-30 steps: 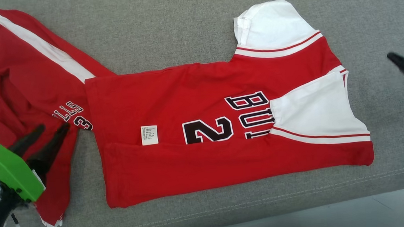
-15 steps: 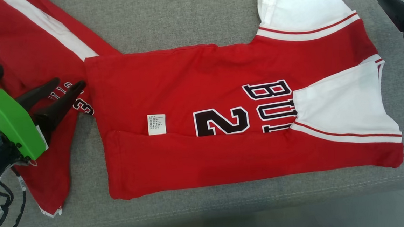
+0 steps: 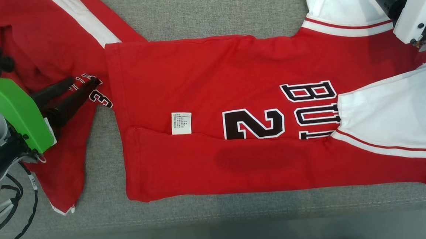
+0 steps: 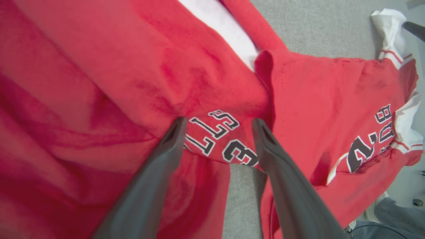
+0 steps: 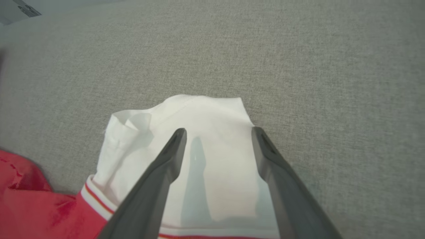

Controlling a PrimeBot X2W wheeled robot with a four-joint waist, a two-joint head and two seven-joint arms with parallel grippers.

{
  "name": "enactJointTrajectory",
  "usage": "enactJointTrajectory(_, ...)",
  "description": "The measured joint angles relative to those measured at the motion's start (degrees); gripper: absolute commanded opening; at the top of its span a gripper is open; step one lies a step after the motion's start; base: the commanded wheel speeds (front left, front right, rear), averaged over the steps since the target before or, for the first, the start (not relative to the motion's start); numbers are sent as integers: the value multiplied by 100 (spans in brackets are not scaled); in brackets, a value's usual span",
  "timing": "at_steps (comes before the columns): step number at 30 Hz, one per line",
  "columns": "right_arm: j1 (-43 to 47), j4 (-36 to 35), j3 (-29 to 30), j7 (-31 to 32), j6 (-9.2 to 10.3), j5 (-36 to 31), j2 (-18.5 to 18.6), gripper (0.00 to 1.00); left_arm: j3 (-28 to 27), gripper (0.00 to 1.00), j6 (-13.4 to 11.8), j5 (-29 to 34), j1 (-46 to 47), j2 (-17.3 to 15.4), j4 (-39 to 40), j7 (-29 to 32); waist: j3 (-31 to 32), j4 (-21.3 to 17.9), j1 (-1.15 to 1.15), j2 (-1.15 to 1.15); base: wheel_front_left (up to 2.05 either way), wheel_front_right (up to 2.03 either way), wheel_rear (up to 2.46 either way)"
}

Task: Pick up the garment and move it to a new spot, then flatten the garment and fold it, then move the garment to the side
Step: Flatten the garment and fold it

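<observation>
You are looking at a grey woven fabric surface [image 3: 199, 17] that runs across the whole head view. The red short-sleeved jersey garment [image 3: 210, 75] lies flat across its middle and right, with its near long edge folded up over the black, white-outlined lettering, so that "BU" and "2" are what you can read. A second, crumpled red cloth with a white stripe [image 3: 27, 38] lies at the garment's left edge and touches it. One white sleeve [image 3: 390, 119] is folded in over the chest; the other white sleeve [image 3: 339, 1] spreads out on the far side.

Your left gripper [image 4: 219, 121] hangs over the crumpled cloth's lettering, jaws spread wide and gripping nothing. Your right gripper [image 5: 219, 130] hovers above the far sleeve, jaws equally wide and empty.

A small white care label [image 3: 181, 123] sits at the fold line.
</observation>
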State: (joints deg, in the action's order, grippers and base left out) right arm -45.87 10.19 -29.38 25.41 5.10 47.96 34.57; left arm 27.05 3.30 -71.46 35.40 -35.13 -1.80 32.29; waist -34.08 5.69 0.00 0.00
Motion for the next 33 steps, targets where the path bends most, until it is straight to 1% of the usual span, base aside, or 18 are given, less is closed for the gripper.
enactJointTrajectory(3, -151, 157, -16, 19, -19, -24, -35, 100, -15, 100, 49, -68, 66, 25, -109, 31, 4, 3, 0, 0, 0, 0, 0)
enactJointTrajectory(7, -315, 372, -55, 20, -104, -104, -51, 100, -9, 100, 101, -236, 131, 49, -198, 102, 2, 0, 0, 0, 0, 0, 0)
enactJointTrajectory(14, -503, 634, -103, 93, -108, -168, -85, 100, 59, 100, 174, -303, 268, 124, -241, 275, -66, 19, 0, 0, 0, 0, 0)
enactJointTrajectory(16, -610, 691, -145, 94, -167, -175, -153, 100, 77, 100, 193, -369, 318, 123, -211, 352, -115, 27, 0, 0, 0, 0, 0)
enactJointTrajectory(17, -704, 728, -171, 93, -208, -192, -252, 100, 101, 100, 233, -407, 340, 120, -147, 406, -166, 33, 0, 0, 0, 0, 0)
enactJointTrajectory(18, -743, 765, -174, 92, -222, -193, -302, 82, 112, 100, 245, -407, 346, 118, -135, 430, -191, 36, 0, 0, 0, 0, 0)
enactJointTrajectory(19, -773, 804, -179, 90, -224, -196, -335, 74, 126, 100, 257, -407, 361, 107, -126, 467, -213, 39, 0, 0, 0, 0, 0)
enactJointTrajectory(20, -791, 840, -186, 86, -234, -198, -359, 62, 134, 100, 282, -407, 385, 90, -118, 478, -233, 42, 0, 0, 0, 0, 0)
enactJointTrajectory(21, -806, 877, -193, 86, -263, -199, -375, 47, 129, 100, 299, -407, 403, 74, -113, 500, -251, 44, 0, 0, 0, 0, 0)
enactJointTrajectory(23, -852, 962, -210, 60, -307, -199, -407, 38, 111, 100, 308, -415, 412, 54, -115, 501, -282, 41, 0, 0, 0, 0, 0)
enactJointTrajectory(24, -882, 1002, -213, 35, -310, -199, -424, 25, 104, 100, 312, -436, 415, 54, -115, 499, -289, 38, 0, 0, 0, 0, 0)
enactJointTrajectory(25, -903, 1028, -216, 35, -335, -198, -437, 20, 97, 100, 326, -461, 419, 53, -112, 498, -293, 35, 0, 0, 0, 0, 0)
enactJointTrajectory(27, -926, 1080, -226, 35, -387, -196, -497, 0, 65, 100, 332, -592, 425, 36, -91, 498, -301, 23, 0, 0, 0, 0, 0)
enactJointTrajectory(28, -946, 1098, -247, 35, -410, -194, -550, 0, 32, 100, 337, -610, 425, 15, -64, 497, -306, 11, 0, 0, 0, 0, 0)
enactJointTrajectory(31, -1043, 1170, -263, 35, -458, -171, -617, 0, -60, 89, 359, -706, 432, -16, 35, 497, -338, -35, 0, 0, 0, 0, 0)
enactJointTrajectory(32, -1057, 1209, -261, 31, -464, -160, -620, 0, -55, 89, 359, -711, 438, -10, 41, 497, -350, -48, 0, 0, 0, 0, 0)
enactJointTrajectory(33, -1068, 1239, -261, 11, -510, -159, -631, 0, -53, 90, 359, -714, 443, -4, 45, 497, -358, -59, 0, 0, 0, 0, 0)
